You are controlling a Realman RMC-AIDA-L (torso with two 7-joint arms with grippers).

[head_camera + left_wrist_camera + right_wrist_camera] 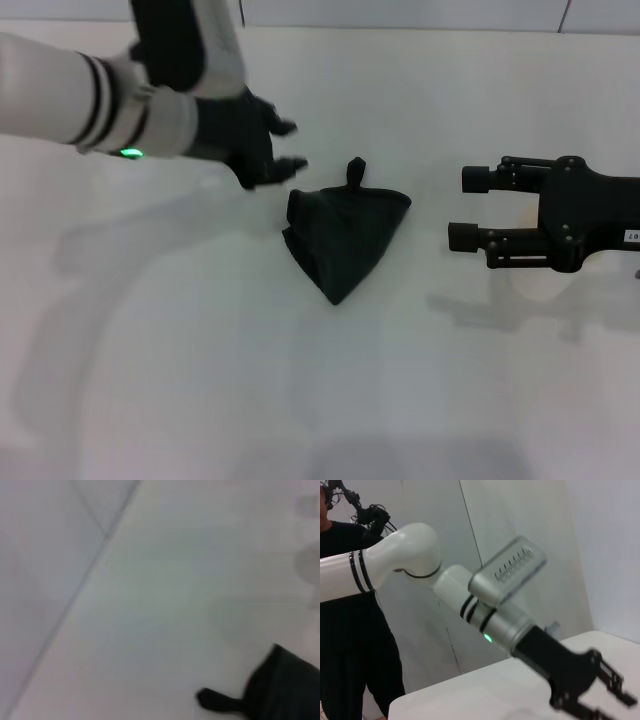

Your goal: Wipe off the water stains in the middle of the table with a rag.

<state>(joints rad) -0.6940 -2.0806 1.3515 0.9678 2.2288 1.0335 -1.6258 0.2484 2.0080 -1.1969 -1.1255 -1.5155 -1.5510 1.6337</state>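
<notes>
In the middle of the large plain white smooth surface (200, 380): I see the dark green-black soft rag (343, 237), lying bunched into a rough triangle with one corner pointing toward me.
Rag tab: the small loop (356, 170) sticks up at the far edge of the cloth; I also see it in the left wrist view, next to a corner of the rag (285, 690).
Left tool (284, 147): black, fingers spread apart and holding nothing; I place it just to the left of the rag and a little farther back, apart from the cloth.
Left arm: white with black bands and a green light near the wrist, reaching in from the upper left; I see the same arm and left tool (600, 690) from the right wrist view.
Right tool (464, 208): black, its two fingers parallel with a clear gap between them, empty; I see it well to the right of the rag, pointing toward it.
Water stains: I cannot make out any puddle on the surface.
Background: a person in dark clothes (350, 645) stands behind the left arm.
</notes>
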